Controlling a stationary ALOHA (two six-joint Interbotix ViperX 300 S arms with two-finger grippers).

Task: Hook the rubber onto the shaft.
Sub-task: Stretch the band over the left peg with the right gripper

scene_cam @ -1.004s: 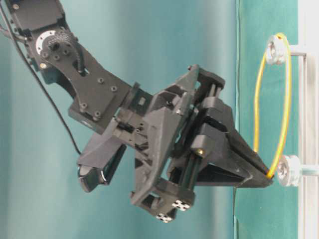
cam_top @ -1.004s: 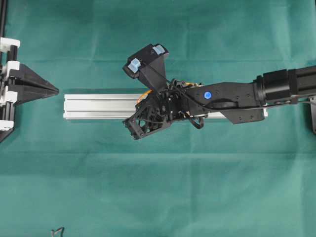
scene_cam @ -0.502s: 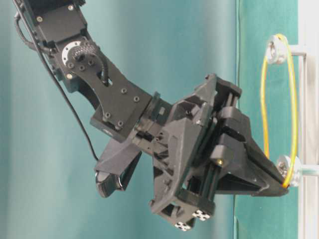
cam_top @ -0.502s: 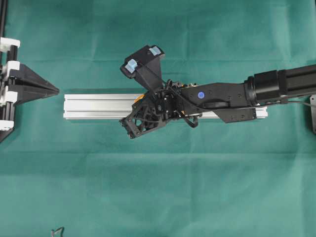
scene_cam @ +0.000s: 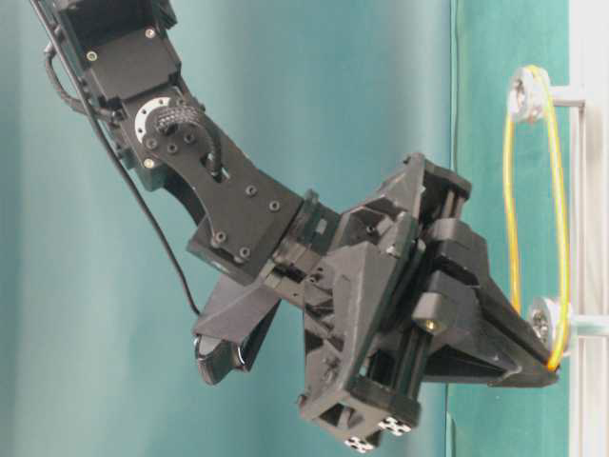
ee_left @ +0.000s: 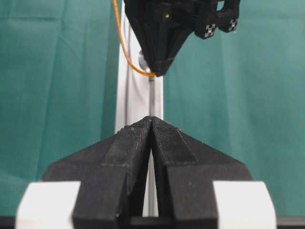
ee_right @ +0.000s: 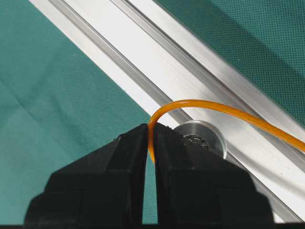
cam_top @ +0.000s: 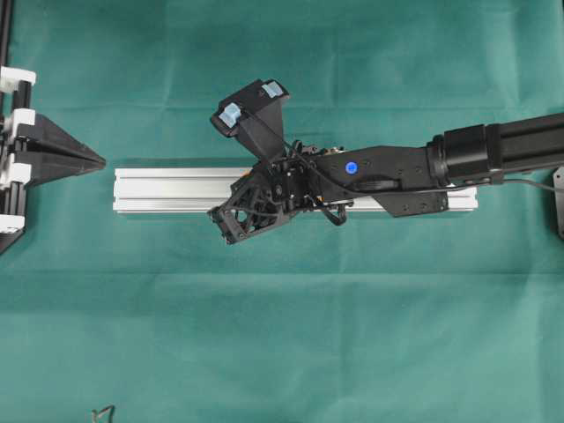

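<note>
While the green cloth (cam_top: 282, 335) covers the whole table, a long aluminium rail (cam_top: 167, 190) lies across its middle in the overhead view, and the right arm (cam_top: 493, 150) reaches in from the right side and partly hides this rail. At the left edge of the same view the left gripper (cam_top: 99, 161) rests well apart from the rail's end; in the left wrist view its two black fingers (ee_left: 128, 148) are pressed together at the tip and nothing is between them. The right gripper (scene_cam: 550, 369) points at the rail, and its fingers (ee_right: 119, 157) are closed tightly on the rubber band (scene_cam: 559, 209), which is pinched between them and a long orange piece runs from the tips to the right edge in the right wrist view. In the table-level view the band is a thin orange-yellow loop, stretched long: its upper end goes around the upper roller (scene_cam: 525, 93), and its lower end is held in the gripper tip, just beside the lower roller (scene_cam: 544, 319). Whether the band already sits behind this lower roller or only passes in front of it, I cannot tell. In the right wrist view the same small metal roller (ee_right: 202, 137) stands on the rail directly behind the right fingertip, and the band curves away from the grip over it to the right.
</note>
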